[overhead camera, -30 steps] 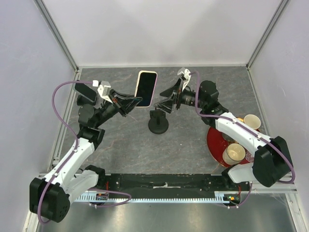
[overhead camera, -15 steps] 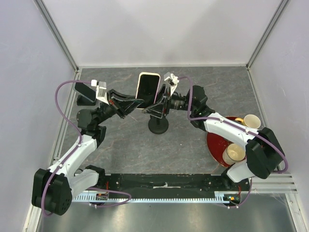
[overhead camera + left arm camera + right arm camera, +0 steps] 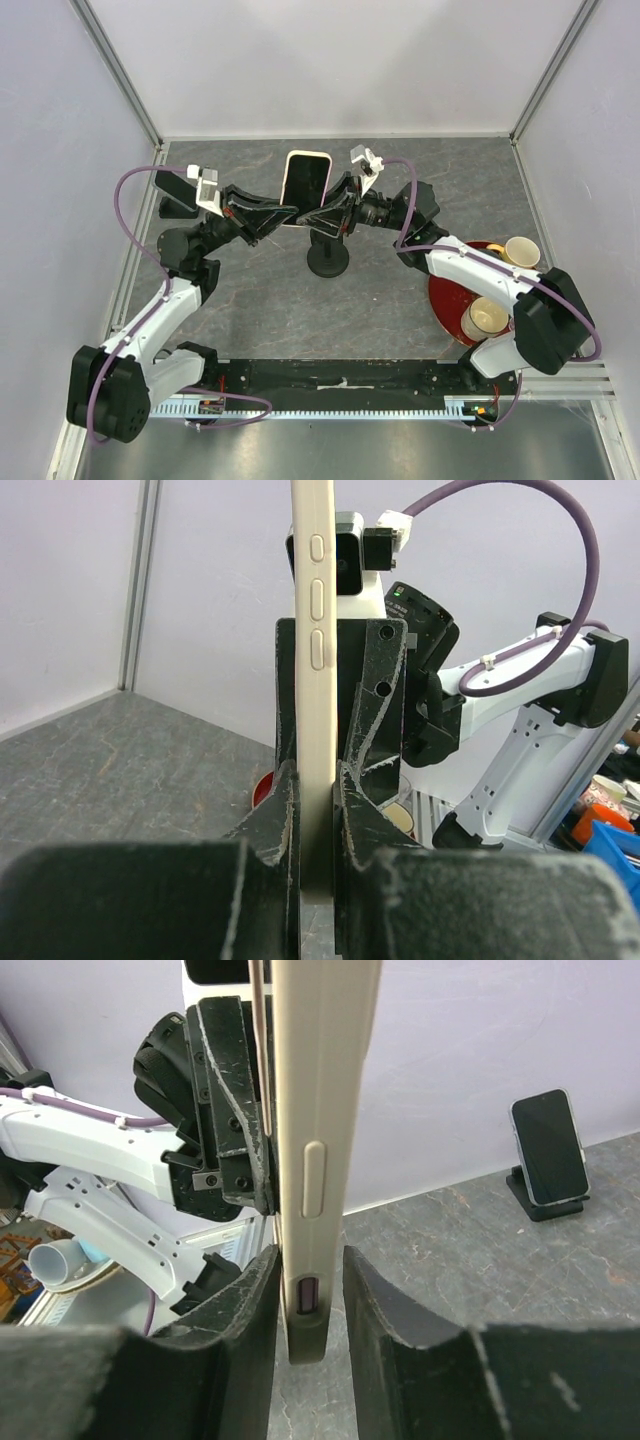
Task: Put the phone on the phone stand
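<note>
While the left gripper is pinching the phone upright in midair and the right gripper is still closing around it, it is hanging high above the black phone stand, not yet seated.

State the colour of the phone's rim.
Pale pinkish cream on the phone, clearest in the left wrist view.

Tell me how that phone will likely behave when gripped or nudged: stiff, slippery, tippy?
Probably stiff: the phone stands straight though the left gripper pinches only its lower part. Its smooth rim and glossy screen look slippery, so it may slide. Thin and tall, it would likely tip if released upright.
</note>
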### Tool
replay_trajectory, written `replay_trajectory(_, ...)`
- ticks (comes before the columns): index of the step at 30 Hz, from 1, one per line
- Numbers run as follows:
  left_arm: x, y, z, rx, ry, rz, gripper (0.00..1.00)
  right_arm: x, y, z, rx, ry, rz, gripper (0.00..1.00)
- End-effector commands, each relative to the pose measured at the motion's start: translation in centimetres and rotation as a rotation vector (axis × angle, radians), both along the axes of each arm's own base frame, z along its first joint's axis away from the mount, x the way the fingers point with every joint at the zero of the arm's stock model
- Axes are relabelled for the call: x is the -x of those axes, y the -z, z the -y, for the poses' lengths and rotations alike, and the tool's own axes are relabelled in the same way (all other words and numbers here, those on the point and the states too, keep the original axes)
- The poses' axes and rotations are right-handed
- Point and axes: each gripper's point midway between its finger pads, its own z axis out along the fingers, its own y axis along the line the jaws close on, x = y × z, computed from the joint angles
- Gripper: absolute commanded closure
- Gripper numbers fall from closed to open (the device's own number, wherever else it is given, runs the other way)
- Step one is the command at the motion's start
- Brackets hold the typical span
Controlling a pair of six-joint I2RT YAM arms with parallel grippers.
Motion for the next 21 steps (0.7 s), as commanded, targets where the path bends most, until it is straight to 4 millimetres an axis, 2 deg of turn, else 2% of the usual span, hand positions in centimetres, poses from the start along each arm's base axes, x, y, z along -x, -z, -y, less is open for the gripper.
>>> replay_trajectory(1, 1.1, -1.8, -0.1, 0.045, 0.038, 0.064, 0.98, 0.6, -2.0, 0.8, -0.069, 0.012, 0.052, 0.65)
replay_trajectory(2, 1.1, -1.8, 0.0, 0.044, 0.042, 0.062, 0.98, 0.6, -2.0, 0.8, -0.069, 0.012, 0.053, 0.66)
replay_trajectory(4, 0.9, -1.6, 0.1, 0.039, 0.049, 0.05, 0.98, 0.6, -2.2, 0.8, -0.074, 0.014, 0.059, 0.77)
replay_trajectory(5, 0.8, -1.6, 0.1, 0.037, 0.05, 0.045, 0.98, 0.5, -2.2, 0.9, -0.072, 0.02, 0.062, 0.88)
replay_trajectory(6, 0.6, -1.5, 0.1, 0.035, 0.042, 0.038, 0.98, 0.4, -2.0, 0.8, -0.067, 0.026, 0.071, 0.96)
replay_trajectory(7, 0.1, -2.0, 0.0, 0.046, 0.02, 0.025, 0.93, 0.1, -1.6, 0.9, -0.05, 0.042, 0.067, 1.0)
replay_trajectory(8, -0.9, -1.1, 0.1, 0.027, -0.003, -0.045, 0.66, -0.2, -1.4, 0.9, -0.038, 0.06, 0.069, 1.0)
replay_trajectory(9, -1.5, -0.9, 0.0, 0.022, -0.024, -0.08, 0.52, -0.5, -1.0, 0.9, -0.02, 0.078, 0.097, 1.0)
replay_trajectory(10, -1.7, -1.5, -0.2, 0.025, -0.046, -0.084, 0.43, -0.5, -0.5, 1.0, 0.008, 0.086, 0.091, 1.0)
replay_trajectory(11, -2.2, -0.8, -0.1, -0.006, -0.064, -0.113, 0.36, -0.6, -0.2, 1.1, 0.023, 0.096, 0.097, 1.0)
replay_trajectory(16, -1.6, -1.5, -0.1, -0.053, -0.068, -0.063, 0.28, 0.5, 1.5, 1.6, 0.121, 0.061, 0.191, 1.0)
replay_trajectory(21, -1.3, -1.4, 0.0, -0.103, -0.07, -0.011, 0.31, 1.8, 3.2, 1.8, 0.212, -0.027, 0.213, 1.0)
